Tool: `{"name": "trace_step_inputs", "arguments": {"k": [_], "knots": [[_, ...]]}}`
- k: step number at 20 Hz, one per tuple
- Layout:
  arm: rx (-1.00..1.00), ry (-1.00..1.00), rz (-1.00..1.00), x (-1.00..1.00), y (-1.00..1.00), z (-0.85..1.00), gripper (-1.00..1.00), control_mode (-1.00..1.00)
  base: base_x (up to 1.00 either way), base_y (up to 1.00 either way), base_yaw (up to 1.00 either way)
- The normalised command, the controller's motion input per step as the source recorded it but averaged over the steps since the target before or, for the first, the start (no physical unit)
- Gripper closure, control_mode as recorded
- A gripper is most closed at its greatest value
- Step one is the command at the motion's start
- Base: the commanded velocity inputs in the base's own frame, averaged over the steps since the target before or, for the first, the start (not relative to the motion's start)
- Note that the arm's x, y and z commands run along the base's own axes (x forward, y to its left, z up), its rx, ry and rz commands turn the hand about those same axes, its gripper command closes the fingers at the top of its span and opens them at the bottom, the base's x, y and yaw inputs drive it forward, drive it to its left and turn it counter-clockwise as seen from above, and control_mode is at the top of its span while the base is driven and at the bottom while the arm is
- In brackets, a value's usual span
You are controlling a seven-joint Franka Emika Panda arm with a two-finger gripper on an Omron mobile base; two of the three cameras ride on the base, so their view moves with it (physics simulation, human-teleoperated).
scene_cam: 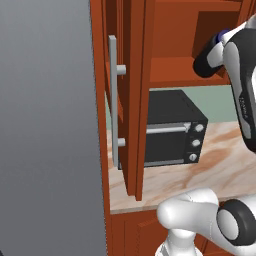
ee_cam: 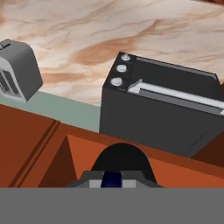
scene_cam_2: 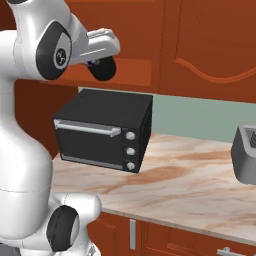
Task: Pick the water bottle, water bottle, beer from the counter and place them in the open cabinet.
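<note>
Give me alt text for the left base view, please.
The white arm holds a black water bottle in its shut gripper at the open cabinet shelf, above a black oven on the marble counter; the cabinet door with its grey bar handle stands open at left.

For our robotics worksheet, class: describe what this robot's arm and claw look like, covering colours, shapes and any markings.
The arm is built of glossy white, rounded tubular segments linked by bulging joints. Each joint carries a round dark grey-black cap, one with a faint pale emblem. A narrow dark seam with small lettering runs along the forearm. The claw has a flat white body with dark parts beneath. No loose cables show.
</note>
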Motion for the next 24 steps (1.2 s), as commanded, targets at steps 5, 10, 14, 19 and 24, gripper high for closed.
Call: {"name": "trace_step_inputs", "arguments": {"k": [5,10,14,19,24], "knots": [[0.03,0.0,0.0,0.34,-0.08,0.0,1.0,-1.0,0.0,0.0,0.0],[0.02,0.0,0.0,0.33,-0.16,-0.01,1.0,-1.0,0.0,0.0,0.0],[0.01,0.0,0.0,0.35,-0.11,-0.09,1.0,-1.0,0.0,0.0,0.0],[0.01,0.0,0.0,0.37,-0.01,-0.22,1.0,-1.0,0.0,0.0,0.0],[0.0,0.01,0.0,0.34,0.0,-0.16,1.0,-1.0,0.0,0.0,0.0]]}}
